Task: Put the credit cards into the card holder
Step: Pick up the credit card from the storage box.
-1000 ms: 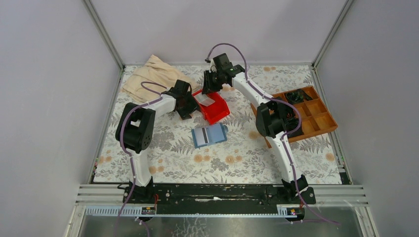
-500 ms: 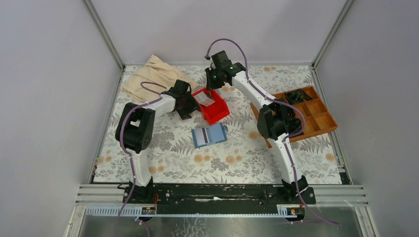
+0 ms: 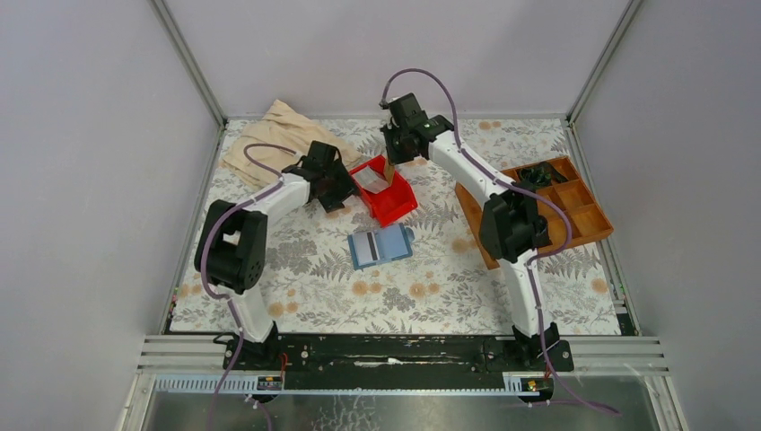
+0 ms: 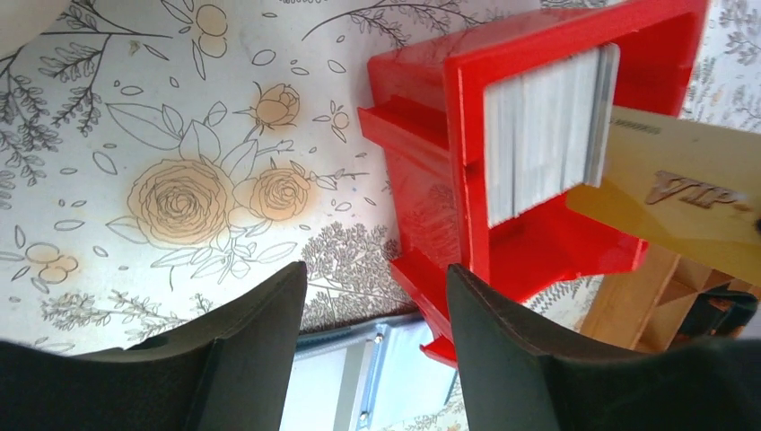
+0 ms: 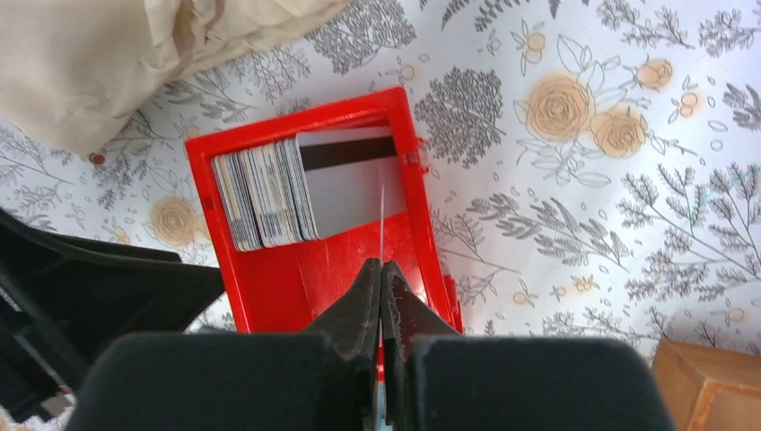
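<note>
Right wrist view: right gripper [image 5: 381,266] is pinched fully together on the held card [image 5: 381,224], which shows edge-on as a thin line above the fingertips, over the red bin [image 5: 205,206]. The other credit cards [image 5: 260,193] stand stacked at one end of the bin. In the left wrist view the held card is gold, tilted, and close against the stack. Left gripper [image 4: 372,296]: jaws well apart with nothing between them, just beside the bin's outer wall; contact cannot be determined. Card holder [image 3: 380,245] lies opened flat on the table [image 3: 431,287], on the near side of the bin and almost touching it. Judgement: the step in hand is drawing this card out. Lift until its lower edge clears the rim before swinging, or the bin may drag or tip. The pinch is on a thin edge, so turn the wrist slowly. Room: hardly any between bin and holder. The left arm crowds the bin's left side. Wooden tray [image 3: 583,218] and cloth [image 3: 269,135] lie well off the route.
</note>
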`<state>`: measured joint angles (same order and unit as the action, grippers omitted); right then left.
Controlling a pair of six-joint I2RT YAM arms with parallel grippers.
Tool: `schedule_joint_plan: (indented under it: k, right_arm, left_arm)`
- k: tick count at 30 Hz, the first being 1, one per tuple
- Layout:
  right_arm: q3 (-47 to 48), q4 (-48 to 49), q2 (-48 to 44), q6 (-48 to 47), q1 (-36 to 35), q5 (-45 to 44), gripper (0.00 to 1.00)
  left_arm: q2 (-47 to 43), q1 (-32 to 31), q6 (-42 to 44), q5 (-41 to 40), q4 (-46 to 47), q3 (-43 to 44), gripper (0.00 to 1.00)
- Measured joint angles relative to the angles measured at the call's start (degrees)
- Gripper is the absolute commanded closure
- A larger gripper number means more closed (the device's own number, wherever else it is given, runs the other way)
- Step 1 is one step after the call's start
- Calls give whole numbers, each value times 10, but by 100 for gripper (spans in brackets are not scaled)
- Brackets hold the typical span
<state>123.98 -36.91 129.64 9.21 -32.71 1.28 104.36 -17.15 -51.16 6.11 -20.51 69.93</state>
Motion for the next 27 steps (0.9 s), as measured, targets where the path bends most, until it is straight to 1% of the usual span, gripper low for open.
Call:
schedule_joint_plan:
  k: [5,11,15,19,23,27]
  right_arm:
    - [-51,1,-43,0,0,-8,100]
    - [-111,1,-128,0,0,14,100]
    - [-179,7,-202,6,0,63,100]
    - [-240,13,-255,18,0,126,100]
    - [-301,30,-290,41,-1,197,100]
    - [-346,47,-307,62,-1,250,100]
  left_arm:
    - [-43,0,16,0,11,-21,34]
    - [-118,1,37,31,62,-68,33]
    - [-161,1,48,76,123,-103,33]
    - [-180,2,53,130,181,-132,33]
    - [-186,2,57,187,229,-157,33]
    - [-193,2,58,243,277,-183,33]
